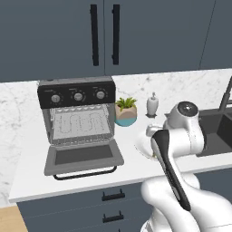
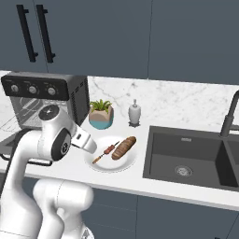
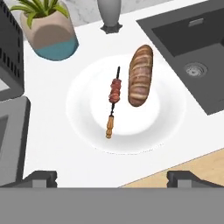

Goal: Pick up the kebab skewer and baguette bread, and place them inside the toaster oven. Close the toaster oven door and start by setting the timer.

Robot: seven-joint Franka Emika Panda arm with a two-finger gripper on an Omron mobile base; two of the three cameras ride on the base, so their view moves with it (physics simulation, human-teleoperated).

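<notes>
The kebab skewer (image 3: 113,99) and the baguette bread (image 3: 140,75) lie side by side on a white plate (image 3: 81,122), the loaf on the sink side. My gripper (image 3: 113,178) hovers above the plate's near edge, open, with nothing between its tips. From the right base view the skewer (image 2: 105,152) and baguette (image 2: 124,147) rest on the plate (image 2: 110,166) just past my hand. The toaster oven (image 1: 77,95) stands at the left of the counter. Its door (image 1: 84,156) is folded down flat, and the wire rack (image 1: 81,124) is bare.
A potted plant (image 1: 126,111) and a soap dispenser (image 1: 152,105) stand by the back wall between oven and sink. The dark sink (image 2: 186,158) with its faucet (image 2: 231,116) lies right of the plate. Dark upper cabinets hang overhead.
</notes>
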